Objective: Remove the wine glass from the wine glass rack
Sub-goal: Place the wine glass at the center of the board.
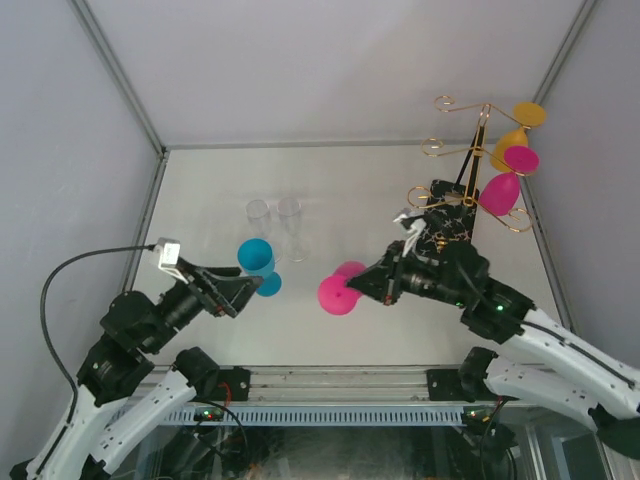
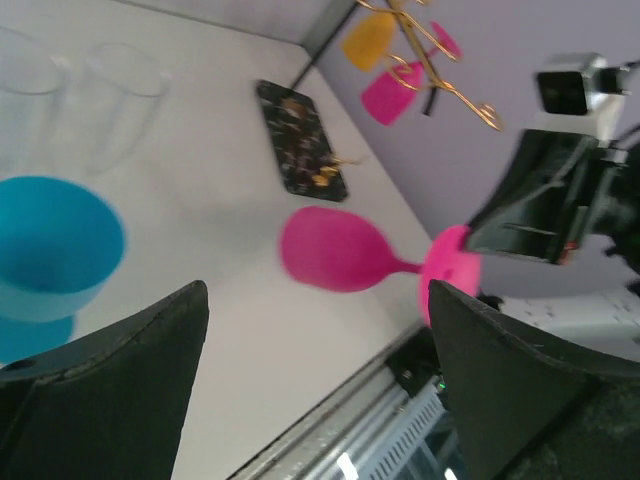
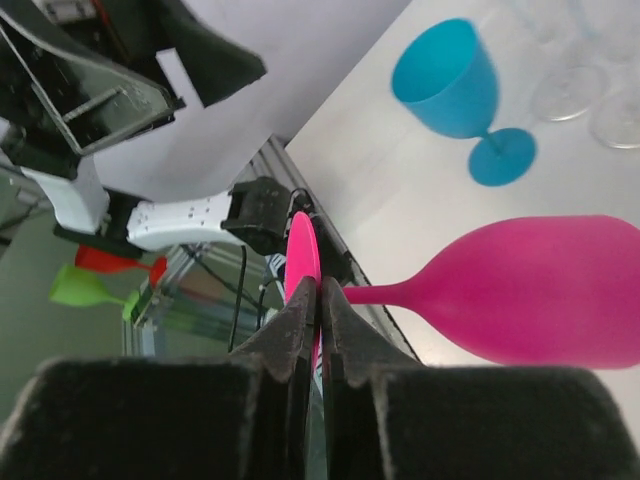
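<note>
My right gripper (image 1: 365, 285) (image 3: 322, 292) is shut on the round foot of a pink wine glass (image 1: 340, 288) (image 3: 550, 285). It holds the glass on its side over the table's middle, bowl pointing away; the glass also shows in the left wrist view (image 2: 335, 250). The gold wire rack (image 1: 468, 150) stands at the far right on its black marbled base (image 1: 440, 215) (image 2: 300, 140). A pink glass (image 1: 500, 190) and a yellow glass (image 1: 515, 135) hang upside down on it. My left gripper (image 1: 235, 290) (image 2: 315, 400) is open and empty beside an upright blue glass (image 1: 258, 262) (image 2: 50, 245) (image 3: 455, 80).
Two clear glasses (image 1: 258, 215) (image 1: 290, 218) stand behind the blue one. Grey walls close in the table on the left, back and right. The metal rail (image 1: 330, 380) runs along the near edge. A red glass (image 3: 120, 265) and a green glass (image 3: 85, 290) lie below table level.
</note>
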### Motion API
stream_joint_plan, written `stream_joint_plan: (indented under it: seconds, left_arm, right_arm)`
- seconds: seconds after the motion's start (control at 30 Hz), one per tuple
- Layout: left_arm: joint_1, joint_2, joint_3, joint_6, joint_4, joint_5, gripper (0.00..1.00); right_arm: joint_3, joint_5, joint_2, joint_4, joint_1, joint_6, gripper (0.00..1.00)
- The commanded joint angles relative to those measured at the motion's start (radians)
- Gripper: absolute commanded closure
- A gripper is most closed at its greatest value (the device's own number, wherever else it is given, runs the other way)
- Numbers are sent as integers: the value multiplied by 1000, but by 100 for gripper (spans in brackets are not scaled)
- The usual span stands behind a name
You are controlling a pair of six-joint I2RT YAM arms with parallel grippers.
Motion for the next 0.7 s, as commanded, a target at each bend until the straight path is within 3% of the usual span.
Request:
stream_joint_plan:
  seconds: [0.0,0.2,0.4,0.67]
  left_arm:
    - [-5,123,-38,-92,264,301,8]
    - [-120,151,-85,-99,346,265,11]
    - [-151,179,-143,-137,381,286,19]
    - [-153,165,-151,-135,420,269,41]
  right_arm:
    - [-18,146,118,349,154,-45,100]
    - [-26,117,235,527,191,36,100]
    - [-49,117,252,614,194,57,100]
    - [-54,133,230,603,190,41,100]
